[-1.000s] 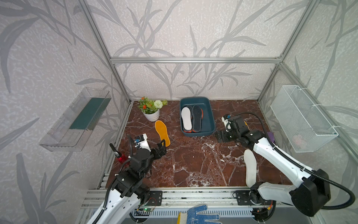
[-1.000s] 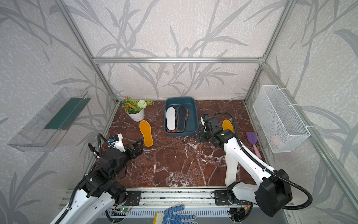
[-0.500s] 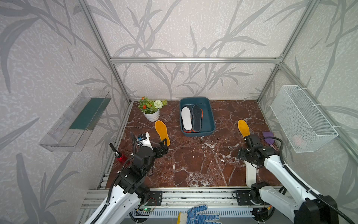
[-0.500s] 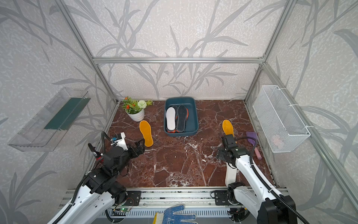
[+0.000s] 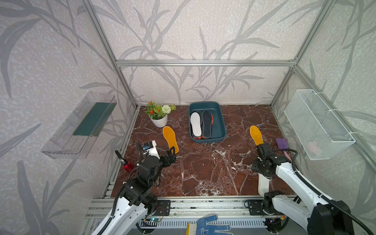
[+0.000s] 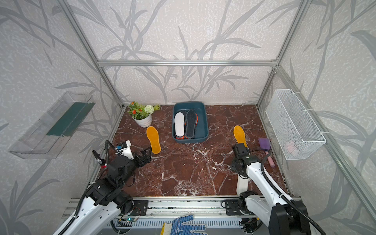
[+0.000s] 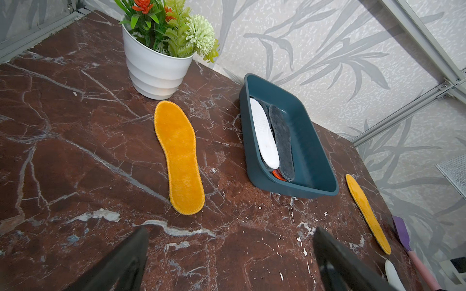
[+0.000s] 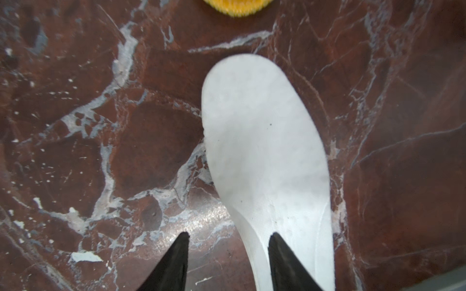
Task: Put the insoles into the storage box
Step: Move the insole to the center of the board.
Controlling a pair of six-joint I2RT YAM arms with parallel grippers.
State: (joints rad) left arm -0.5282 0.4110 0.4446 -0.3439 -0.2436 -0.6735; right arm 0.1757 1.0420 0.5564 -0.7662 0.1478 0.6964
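The teal storage box (image 5: pixel 221 124) (image 6: pixel 204 124) stands at the back middle. It holds a white insole (image 5: pixel 196 124), a dark grey one (image 5: pixel 207 124) and a red-orange one under them. One yellow insole (image 5: pixel 170 139) (image 7: pixel 179 156) lies left of the box, another (image 5: pixel 256 134) lies at the right. A white insole (image 5: pixel 263 183) (image 8: pixel 264 151) lies near the front right, partly under my right arm. My right gripper (image 8: pixel 229 235) points down at it, jaws half apart: one finger over the insole, the other over bare marble. My left gripper (image 5: pixel 173 155) (image 7: pixel 230 234) hangs wide open and empty, short of the left yellow insole.
A white flower pot (image 5: pixel 159 120) stands back left. A purple spatula (image 5: pixel 282 145) lies by the right wall under a wire basket (image 5: pixel 317 124). A clear shelf (image 5: pixel 79 126) hangs on the left wall. A blue-dotted glove (image 5: pixel 209 225) lies in front of the rail.
My right arm has swung back from beside the box to the front right over the white insole, and its jaws have narrowed. The left arm has barely shifted.
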